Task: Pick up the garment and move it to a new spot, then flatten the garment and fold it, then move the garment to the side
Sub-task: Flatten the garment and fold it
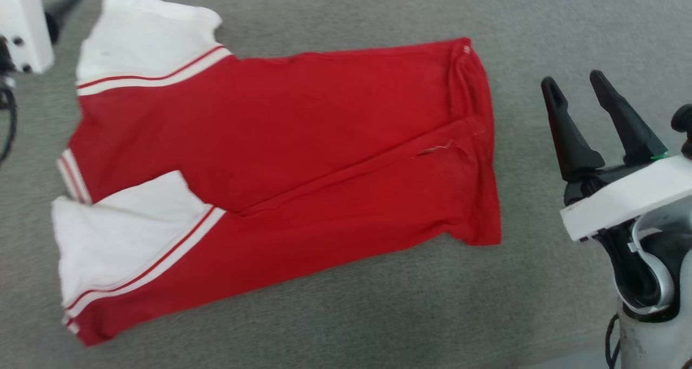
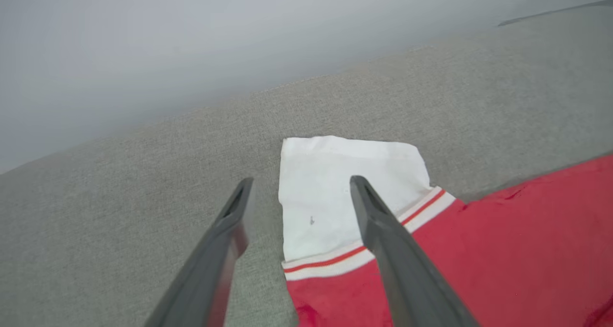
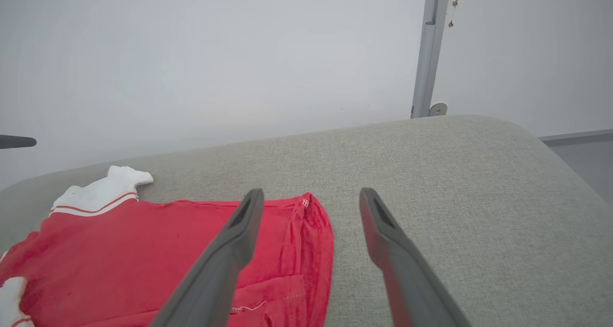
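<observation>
Red shirt [image 1: 281, 142] lies folded on grey cloth [image 1: 540, 23]; my left claw [image 2: 301, 181], mostly cut off in the head view, and my right claw [image 1: 573, 80] both stand wide apart, holding nothing.

1. The garment [image 1: 281, 142] is red, with white sleeves [image 1: 146, 34].
2. Its sleeve trim [image 1: 157, 77] is striped white and red.
3. The bench [image 1: 540, 304] is a speckled grey-beige weave.
4. The right claw [image 1: 573, 80] has black fingers [image 1: 567, 136] on a white mount [image 1: 621, 196].
</observation>
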You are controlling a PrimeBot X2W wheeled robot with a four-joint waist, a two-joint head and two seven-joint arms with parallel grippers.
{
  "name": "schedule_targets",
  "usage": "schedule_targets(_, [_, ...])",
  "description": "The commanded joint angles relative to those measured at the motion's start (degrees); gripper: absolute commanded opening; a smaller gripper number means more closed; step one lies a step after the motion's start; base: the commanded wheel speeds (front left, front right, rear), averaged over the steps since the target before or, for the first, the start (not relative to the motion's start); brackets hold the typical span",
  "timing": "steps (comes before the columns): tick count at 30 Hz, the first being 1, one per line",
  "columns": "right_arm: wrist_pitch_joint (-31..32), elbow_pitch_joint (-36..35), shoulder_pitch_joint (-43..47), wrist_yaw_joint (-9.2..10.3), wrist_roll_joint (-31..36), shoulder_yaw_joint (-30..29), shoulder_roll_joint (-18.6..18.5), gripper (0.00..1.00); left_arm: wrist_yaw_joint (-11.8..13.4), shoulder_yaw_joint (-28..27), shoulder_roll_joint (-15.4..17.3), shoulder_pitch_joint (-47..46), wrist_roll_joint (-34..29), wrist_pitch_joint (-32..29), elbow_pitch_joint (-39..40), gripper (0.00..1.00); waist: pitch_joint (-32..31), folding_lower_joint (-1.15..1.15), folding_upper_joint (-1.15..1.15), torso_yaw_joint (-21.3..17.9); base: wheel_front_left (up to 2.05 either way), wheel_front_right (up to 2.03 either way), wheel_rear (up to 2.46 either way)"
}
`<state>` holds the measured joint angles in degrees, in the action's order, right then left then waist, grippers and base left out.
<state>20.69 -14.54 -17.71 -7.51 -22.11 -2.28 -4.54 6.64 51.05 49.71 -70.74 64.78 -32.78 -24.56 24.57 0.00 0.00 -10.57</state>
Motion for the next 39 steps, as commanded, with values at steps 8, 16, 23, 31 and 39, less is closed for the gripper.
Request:
schedule_targets(8, [-4.8,0.3,-1.4,0.05,-1.3,1.6,1.0,1.0,-2.4,1.0,-3.2,-5.9,-1.7,-2.2,-11.5,1.0,5.0,0.0,0.0,-5.9,0.0,0.0,0.0])
schedule_targets(16, [-4.9,0.2,-1.0,0.05,-2.6,2.3,1.3,1.0,-2.3,2.6,-4.5,-8.4,-3.0,-5.7,-18.8,1.0,7.8,0.0,0.0,-7.7,0.0,0.0,0.0])
schedule_targets(23, [-1.7,1.4,-2.7,0.05,-4.0,4.5,0.4,1.0,-2.9,6.7,-5.5,-8.9,-6.1,-10.4,-25.7,1.0,10.3,0.0,0.0,-8.4,0.0,0.0,0.0])
schedule_targets(31, [7.1,5.5,-9.5,0.05,-6.7,8.4,-2.9,1.0,-1.2,9.9,-7.5,-8.3,-6.6,-19.0,-30.5,0.84,12.0,0.0,0.0,-7.9,0.0,0.0,0.0])
schedule_targets(39, [19.8,15.4,-25.8,0.05,-8.3,13.5,-6.5,1.0,-2.6,9.9,-10.4,-10.0,-6.4,-18.1,-30.5,0.0,13.3,0.0,0.0,-6.6,0.0,0.0,0.0])
